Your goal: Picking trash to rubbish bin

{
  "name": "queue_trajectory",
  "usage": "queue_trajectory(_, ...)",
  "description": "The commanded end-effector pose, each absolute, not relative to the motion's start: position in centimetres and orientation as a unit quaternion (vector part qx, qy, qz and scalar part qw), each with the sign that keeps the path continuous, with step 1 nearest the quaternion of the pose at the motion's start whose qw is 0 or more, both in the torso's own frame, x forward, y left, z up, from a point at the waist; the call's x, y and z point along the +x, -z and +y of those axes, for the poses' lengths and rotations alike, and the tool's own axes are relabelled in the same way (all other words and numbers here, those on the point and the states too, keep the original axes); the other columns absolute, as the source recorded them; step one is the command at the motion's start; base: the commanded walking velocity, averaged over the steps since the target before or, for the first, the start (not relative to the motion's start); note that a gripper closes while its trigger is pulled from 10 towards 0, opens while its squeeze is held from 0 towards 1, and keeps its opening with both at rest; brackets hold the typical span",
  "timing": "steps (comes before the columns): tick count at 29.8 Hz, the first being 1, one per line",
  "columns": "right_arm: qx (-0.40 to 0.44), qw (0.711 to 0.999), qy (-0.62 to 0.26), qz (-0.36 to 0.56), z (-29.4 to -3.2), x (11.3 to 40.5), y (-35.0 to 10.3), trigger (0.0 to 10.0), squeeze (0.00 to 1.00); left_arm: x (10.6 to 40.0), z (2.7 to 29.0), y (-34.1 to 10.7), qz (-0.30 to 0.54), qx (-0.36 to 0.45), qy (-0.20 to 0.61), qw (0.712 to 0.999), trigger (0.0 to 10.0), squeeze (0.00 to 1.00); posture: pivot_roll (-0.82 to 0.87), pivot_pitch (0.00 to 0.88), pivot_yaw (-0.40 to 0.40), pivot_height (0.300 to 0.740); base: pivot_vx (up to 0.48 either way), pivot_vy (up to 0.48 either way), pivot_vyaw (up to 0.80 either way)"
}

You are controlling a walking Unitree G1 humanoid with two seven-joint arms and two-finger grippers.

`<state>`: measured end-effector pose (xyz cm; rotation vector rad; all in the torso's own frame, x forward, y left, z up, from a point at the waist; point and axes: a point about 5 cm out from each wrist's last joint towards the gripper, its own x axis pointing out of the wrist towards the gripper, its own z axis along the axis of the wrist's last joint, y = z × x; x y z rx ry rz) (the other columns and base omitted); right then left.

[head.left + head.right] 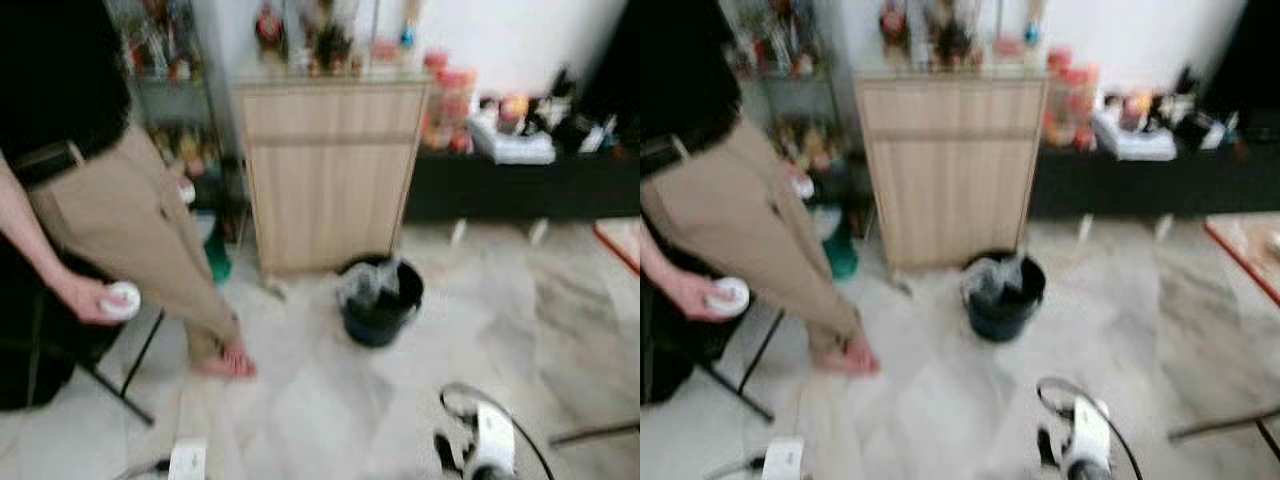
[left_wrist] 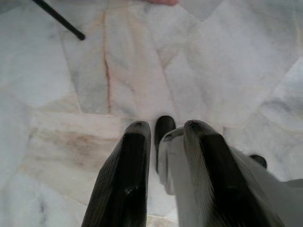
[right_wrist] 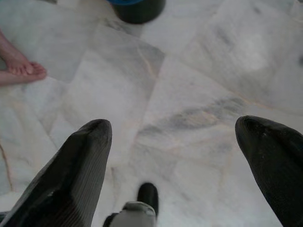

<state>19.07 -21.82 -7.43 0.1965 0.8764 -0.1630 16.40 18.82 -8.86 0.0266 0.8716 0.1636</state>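
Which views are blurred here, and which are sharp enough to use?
Both eye views are motion-blurred: the cabinet, the bin and the person's hand with its white object are soft, and the shelf items smear together. The left wrist view is sharper: fingers and marble veins read clearly. The right wrist view is likewise clear, its fingers wide apart, and the lighting even.

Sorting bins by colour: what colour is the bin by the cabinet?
The round plastic rubbish bin is black, with a clear liner; the left eye view shows it best.
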Motion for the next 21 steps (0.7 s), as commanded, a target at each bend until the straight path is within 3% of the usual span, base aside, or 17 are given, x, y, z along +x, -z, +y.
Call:
queue_trajectory(1, 0.097, 0.900, 0.086, 0.416, -22.08, 19.29, 7.25, 10.0, 0.00, 17.30, 18.69, 8.48, 0.412, 0.020, -0.066, 0.909, 10.0, 0.00, -0.13, 0.000, -0.087, 0.740, 0.000, 0.000, 0.00)
queue_trajectory(17, 0.111, 0.901, 0.097, 0.408, -21.99, 19.41, 7.20, 10.0, 0.00, 17.76, 18.90, 8.27, 0.409, 0.021, -0.066, 0.910, 10.0, 0.00, -0.13, 0.000, -0.085, 0.740, 0.000, 0.000, 0.00)
queue_trajectory(21, 0.116, 0.901, 0.095, 0.407, -21.81, 19.47, 7.19, 10.0, 0.00, 17.81, 18.92, 8.25, 0.410, 0.022, -0.066, 0.910, 10.0, 0.00, -0.14, 0.000, -0.080, 0.740, 0.000, 0.000, -0.80)
